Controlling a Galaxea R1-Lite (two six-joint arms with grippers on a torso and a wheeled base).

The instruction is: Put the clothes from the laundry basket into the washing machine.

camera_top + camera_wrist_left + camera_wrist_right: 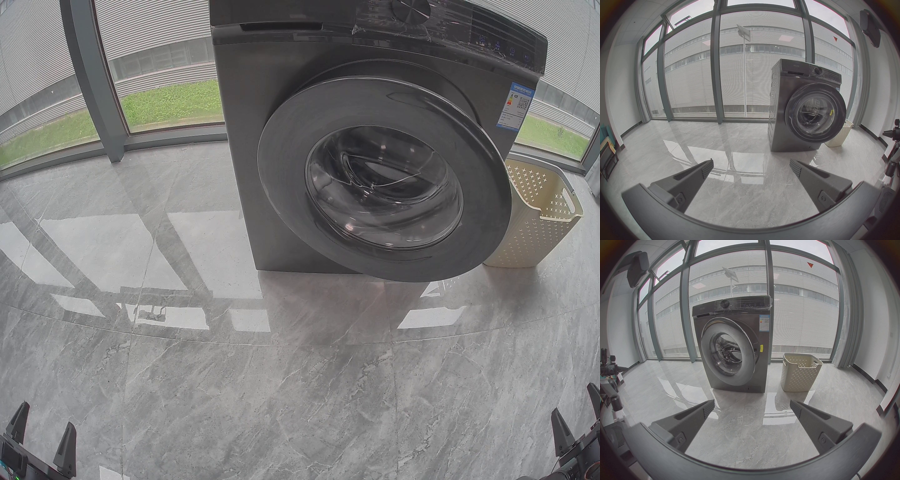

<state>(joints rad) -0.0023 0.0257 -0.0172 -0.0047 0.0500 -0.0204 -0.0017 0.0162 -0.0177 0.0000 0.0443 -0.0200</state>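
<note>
A dark grey washing machine stands ahead on the floor, its round glass door swung partly out. The same machine appears in both wrist views. A cream perforated laundry basket stands at the machine's right side; I see no clothes over its rim. My left gripper is low at the near left, open and holding nothing. My right gripper is low at the near right, open and holding nothing. Both are well short of the machine.
Glossy grey marble floor stretches wide between me and the machine. Tall windows with dark frames run behind the machine.
</note>
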